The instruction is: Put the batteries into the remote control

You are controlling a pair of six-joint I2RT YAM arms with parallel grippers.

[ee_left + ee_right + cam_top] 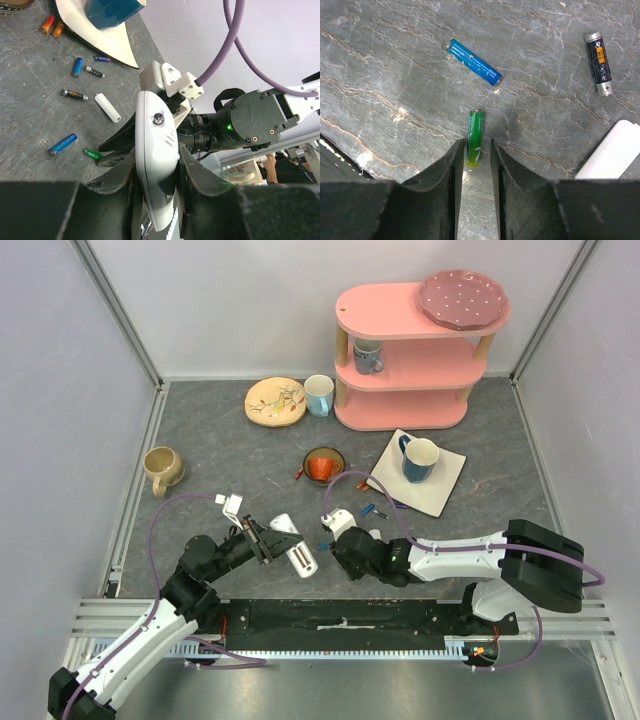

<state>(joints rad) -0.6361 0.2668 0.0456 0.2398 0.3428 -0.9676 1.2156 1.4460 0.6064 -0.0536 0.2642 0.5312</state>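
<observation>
Now: right jaws narrowly spread astride green battery (pixel 474 132).
Left jaws: pinching remote control (pixel 155 125).
Advice: centre, then close gently.

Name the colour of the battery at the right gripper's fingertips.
The battery is green, yellower at one end; the right wrist view shows it best.

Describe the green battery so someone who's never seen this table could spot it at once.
Find the white square plate under the blue mug; loose batteries lie on the grey tabletop nearer the arms. The green battery has one end between the parted fingers of the right end effector. It is the only green one; its neighbours are a blue battery and a dark battery.
</observation>
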